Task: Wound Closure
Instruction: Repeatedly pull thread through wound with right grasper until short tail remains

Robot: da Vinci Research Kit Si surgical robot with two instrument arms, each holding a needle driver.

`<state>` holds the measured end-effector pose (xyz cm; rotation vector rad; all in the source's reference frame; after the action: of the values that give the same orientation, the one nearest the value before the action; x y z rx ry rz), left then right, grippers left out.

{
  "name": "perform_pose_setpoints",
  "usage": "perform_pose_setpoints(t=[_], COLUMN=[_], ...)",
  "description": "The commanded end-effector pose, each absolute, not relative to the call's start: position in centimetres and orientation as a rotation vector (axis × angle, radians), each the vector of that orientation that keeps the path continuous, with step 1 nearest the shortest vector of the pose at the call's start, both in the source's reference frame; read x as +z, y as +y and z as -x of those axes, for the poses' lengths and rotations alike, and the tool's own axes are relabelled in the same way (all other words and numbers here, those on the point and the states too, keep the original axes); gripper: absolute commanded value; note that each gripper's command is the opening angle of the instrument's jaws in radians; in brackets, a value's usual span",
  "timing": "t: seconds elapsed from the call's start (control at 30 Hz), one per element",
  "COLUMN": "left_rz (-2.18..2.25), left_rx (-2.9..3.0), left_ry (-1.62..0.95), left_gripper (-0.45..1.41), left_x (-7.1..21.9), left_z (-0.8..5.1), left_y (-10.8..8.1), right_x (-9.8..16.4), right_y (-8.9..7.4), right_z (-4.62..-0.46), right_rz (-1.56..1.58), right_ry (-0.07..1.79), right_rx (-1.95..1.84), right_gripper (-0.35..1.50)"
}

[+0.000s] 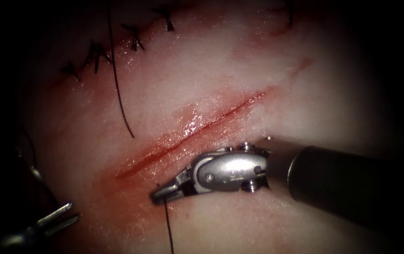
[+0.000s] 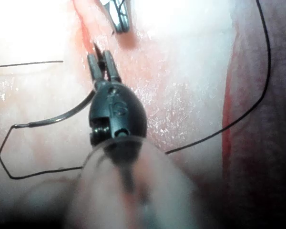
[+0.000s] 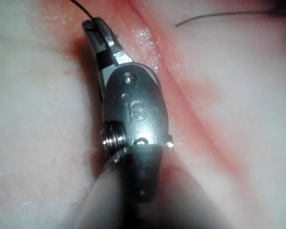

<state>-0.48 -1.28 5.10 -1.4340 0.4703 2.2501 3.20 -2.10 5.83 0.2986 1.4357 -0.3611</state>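
The tissue (image 1: 221, 61) has an open cut (image 1: 197, 128) running diagonally, wet with red fluid. My right tool (image 1: 162, 194) lies on the cut's right side near its lower end. Its jaws are shut on the thread (image 1: 168, 226), which trails toward the front edge; the same grip appears in the right wrist view (image 3: 93, 25). My left tool (image 1: 63, 214) sits at the lower left, its jaws slightly apart with the curved needle between them (image 2: 102, 62). The curved needle (image 2: 57, 118) is held in the left tool's jaws, not in the tissue, with thread (image 2: 38, 173) looping from its blunt end.
An older cut at the upper left is closed by several dark stitches (image 1: 99, 52). A loose thread tail (image 1: 119, 94) hangs down from there across the tissue left of the open cut. A long loop of thread (image 2: 257, 102) curves over the tissue beside the left tool.
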Motion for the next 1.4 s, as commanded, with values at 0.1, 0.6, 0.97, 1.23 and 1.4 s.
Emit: perform_pose_setpoints(t=[0.1, 0.6, 0.97, 1.23, 1.4], left_rz=[1.443, 1.443, 1.442, 1.444, 1.444], left_rx=[2.249, 2.267, 2.270, 2.270, 2.271], left_ry=[0.472, 0.470, 0.467, 0.465, 0.465], left_gripper=[-0.45, -0.45, -0.45, -0.45, -0.45], left_x=[5.2, 5.2, 5.2, 5.2, 5.2], left_z=[0.55, 0.58, 0.57, 0.55, 0.54], left_y=[-1.2, -1.3, -1.3, -1.3, -1.3], right_x=[5.6, 4.8, 5.5, 6.0, 6.1], right_y=[-2.6, -2.9, -1.8, -1.8, -1.8], right_z=[-2.97, -3.08, -3.30, -3.56, -3.65], right_rz=[-0.388, -0.446, -0.268, -0.242, -0.241], right_ry=[1.368, 1.477, 1.471, 1.459, 1.460], right_rx=[-0.431, -0.348, -0.320, -0.332, -0.339], right_gripper=[-0.35, 1.26, 1.26, 1.23, 1.16])
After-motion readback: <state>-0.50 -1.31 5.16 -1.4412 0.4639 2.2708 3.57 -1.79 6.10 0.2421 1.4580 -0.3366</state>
